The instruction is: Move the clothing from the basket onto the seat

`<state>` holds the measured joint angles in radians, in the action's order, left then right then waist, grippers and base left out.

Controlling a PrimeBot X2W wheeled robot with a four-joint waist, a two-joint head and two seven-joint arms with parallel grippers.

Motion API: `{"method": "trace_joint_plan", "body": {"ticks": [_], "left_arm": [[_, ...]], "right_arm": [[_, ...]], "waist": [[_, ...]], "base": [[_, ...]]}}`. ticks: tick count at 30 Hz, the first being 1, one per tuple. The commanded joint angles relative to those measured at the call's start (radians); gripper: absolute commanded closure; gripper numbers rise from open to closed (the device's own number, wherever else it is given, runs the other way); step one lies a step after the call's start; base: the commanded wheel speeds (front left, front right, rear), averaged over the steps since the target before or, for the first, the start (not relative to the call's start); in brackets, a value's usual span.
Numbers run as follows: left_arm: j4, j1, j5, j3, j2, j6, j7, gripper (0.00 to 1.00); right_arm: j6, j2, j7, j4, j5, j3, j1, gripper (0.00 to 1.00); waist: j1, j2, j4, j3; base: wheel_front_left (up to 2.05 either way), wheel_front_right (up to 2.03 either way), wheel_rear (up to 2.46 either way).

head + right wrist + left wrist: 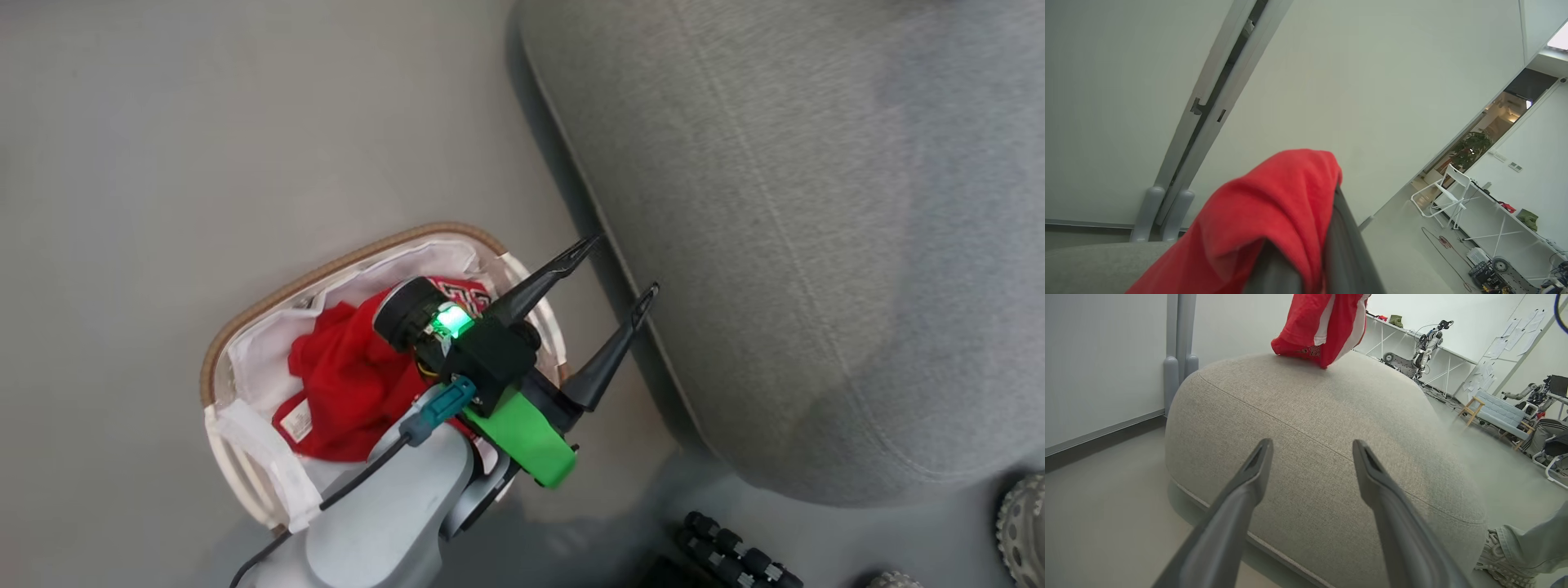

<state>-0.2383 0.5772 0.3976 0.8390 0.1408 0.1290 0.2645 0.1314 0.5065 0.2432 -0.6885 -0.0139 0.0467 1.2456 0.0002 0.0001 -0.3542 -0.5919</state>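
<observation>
A red garment (pixel 1274 204) is pinched in my right hand (pixel 1327 212), the fingers pressed together on it and the cloth draped over them. From my left wrist it hangs at 12 o'clock, its lower end touching the far top of the seat (pixel 1310 457). More red clothes (pixel 343 384) lie bunched in the basket (pixel 237 465), which stands on the floor (pixel 163 163) at 8 o'clock from the seat. My left hand (pixel 622 265) hovers over the basket's 3 o'clock rim, empty, fingers spread and pointing at 1 o'clock towards the seat's edge.
</observation>
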Motion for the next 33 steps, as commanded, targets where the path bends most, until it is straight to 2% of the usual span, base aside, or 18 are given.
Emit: {"method": "trace_joint_plan", "body": {"ticks": [1,5,8,10,11,17,21,25,27,31,33], "left_arm": [[-0.004,0.015,0.009,0.003,0.008,0.003,0.000,0.00],[-0.007,-0.014,0.009,0.013,0.011,0.003,0.000,0.00],[-0.010,-0.034,0.013,0.003,0.010,0.003,0.000,0.00],[-0.012,-0.049,0.012,-0.013,0.006,0.003,0.000,0.00],[-0.015,-0.059,0.009,-0.019,0.002,0.003,0.000,0.00],[-0.043,-0.117,0.007,-0.022,-0.016,0.003,0.000,0.00],[-0.058,-0.173,0.008,-0.025,-0.024,0.003,0.000,0.00],[-0.062,-0.242,-0.013,-0.074,-0.038,0.003,0.000,0.00],[-0.071,-0.296,-0.022,-0.126,-0.052,0.003,0.000,0.00],[-0.084,-0.351,-0.044,-0.205,-0.066,0.003,0.000,0.00],[-0.090,-0.369,-0.055,-0.240,-0.072,0.003,0.000,0.00]], "right_arm": [[-0.001,-0.018,0.011,-0.031,0.005,0.026,-0.043,1.00],[-0.001,-0.057,0.021,-0.081,0.015,0.065,-0.137,1.00],[-0.001,-0.081,0.022,-0.073,0.019,0.091,-0.223,0.98],[-0.001,-0.101,0.023,-0.057,0.029,0.119,-0.292,0.53],[-0.001,-0.110,0.023,-0.042,0.033,0.138,-0.326,0.00],[-0.001,-0.142,0.023,0.063,0.054,0.231,-0.515,0.00],[-0.001,-0.159,0.023,0.155,0.064,0.249,-0.603,0.00],[-0.001,-0.188,0.023,0.242,0.079,0.240,-0.678,0.00],[-0.001,-0.215,0.023,0.298,0.091,0.227,-0.730,0.00],[-0.001,-0.256,0.023,0.333,0.094,0.200,-0.799,0.00],[-0.001,-0.255,0.023,0.329,0.095,0.188,-0.821,0.00]], "waist": [[-0.0002,-0.0001,0.077,-0.075],[-0.0002,-0.0001,0.092,-0.065],[-0.0002,-0.0001,0.098,-0.045],[-0.0002,-0.0001,0.103,-0.024],[-0.0002,-0.0001,0.107,-0.010],[-0.0002,-0.0001,0.161,0.083],[-0.0002,-0.0001,0.204,0.148],[-0.0002,-0.0001,0.249,0.221],[-0.0002,-0.0001,0.285,0.291],[-0.0002,-0.0001,0.318,0.370],[-0.0002,-0.0001,0.331,0.398]], "base": [[0.00,0.00,0.00],[0.00,0.00,0.00],[0.00,0.00,0.00],[0.00,0.00,0.00],[0.00,0.00,0.00],[0.00,0.00,0.00],[0.00,0.00,0.00],[0.00,0.00,0.00],[0.00,0.00,0.00],[0.00,0.00,0.00],[0.00,0.00,0.00]]}}
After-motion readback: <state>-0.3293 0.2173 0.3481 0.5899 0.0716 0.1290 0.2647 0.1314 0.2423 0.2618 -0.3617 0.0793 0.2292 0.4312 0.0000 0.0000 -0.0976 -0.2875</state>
